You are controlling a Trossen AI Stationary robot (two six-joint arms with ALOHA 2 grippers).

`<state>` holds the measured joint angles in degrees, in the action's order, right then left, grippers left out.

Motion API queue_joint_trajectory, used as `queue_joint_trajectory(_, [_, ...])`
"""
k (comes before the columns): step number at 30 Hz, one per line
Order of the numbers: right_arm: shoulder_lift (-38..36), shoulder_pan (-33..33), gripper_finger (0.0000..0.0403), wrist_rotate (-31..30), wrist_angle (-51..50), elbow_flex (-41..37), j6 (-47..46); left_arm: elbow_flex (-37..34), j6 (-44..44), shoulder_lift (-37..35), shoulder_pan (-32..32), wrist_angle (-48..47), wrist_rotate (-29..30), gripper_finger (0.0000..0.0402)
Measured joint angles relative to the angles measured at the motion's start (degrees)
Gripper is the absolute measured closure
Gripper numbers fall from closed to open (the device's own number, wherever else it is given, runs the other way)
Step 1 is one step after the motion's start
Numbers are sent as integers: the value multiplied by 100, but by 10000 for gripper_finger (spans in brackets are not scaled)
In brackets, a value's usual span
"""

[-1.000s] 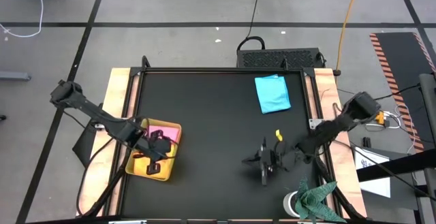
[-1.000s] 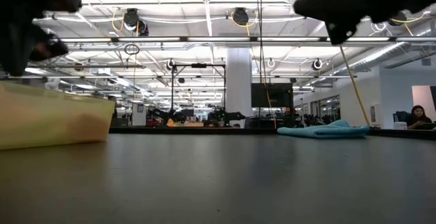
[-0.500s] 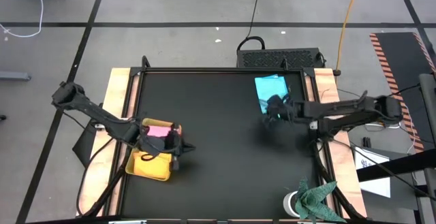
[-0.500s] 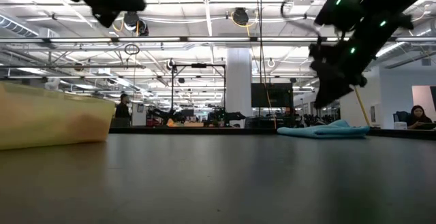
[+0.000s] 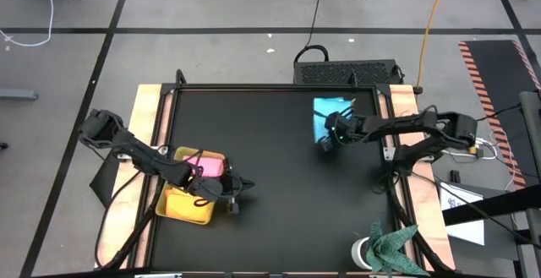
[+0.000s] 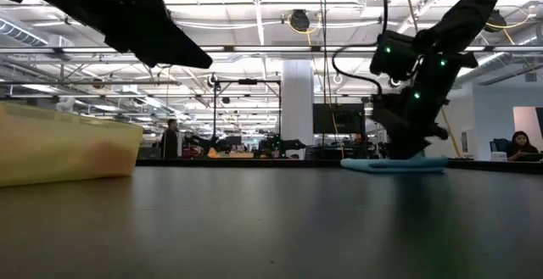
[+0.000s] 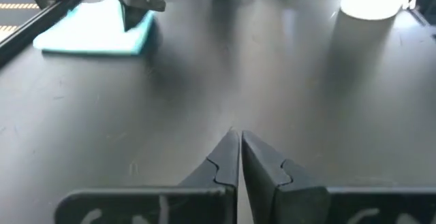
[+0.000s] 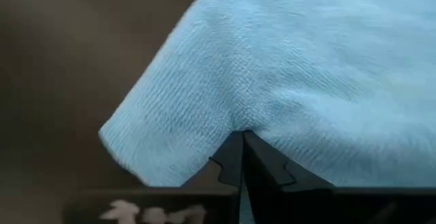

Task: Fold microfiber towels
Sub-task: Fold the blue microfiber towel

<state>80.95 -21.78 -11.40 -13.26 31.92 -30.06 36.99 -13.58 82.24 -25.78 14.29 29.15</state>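
Black tabletop (image 5: pixel 270 160): right gripper (image 5: pixel 325 138), jaws clamped on the light blue towel (image 5: pixel 338 109) edge, should lift slowly, keeping hold.

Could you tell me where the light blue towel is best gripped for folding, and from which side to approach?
Judging by its pose, grip the light blue towel at its free near-left corner, coming from above. It lies flat on the black table, so only a corner offers loose cloth to pinch. The right end effector, shut, is at that corner now.
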Motion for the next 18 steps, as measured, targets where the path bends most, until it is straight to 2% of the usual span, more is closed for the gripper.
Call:
queue_joint_trajectory(4, [8,698,402,1344,1041,-34,-569,0,-28,-27,-24,46,-45,391])
queue_joint_trajectory(7, [-247,1226,402,1845,1959,-43,-486,0,-38,-48,-68,109,-46,398])
queue_joint_trajectory(10, [-679,1482,402,1593,1978,-15,-186,0,-40,-46,-112,95,-62,392])
queue_joint_trajectory(13, [-956,1515,401,842,1304,-44,-90,0,-50,-46,-136,97,-61,379])
queue_joint_trajectory(15, [-999,1500,400,372,1022,-26,-96,0,-50,-46,-133,101,-61,375])
queue_joint_trajectory(18, [-839,1478,400,89,614,-36,-200,2,-40,73,-101,221,-61,377])
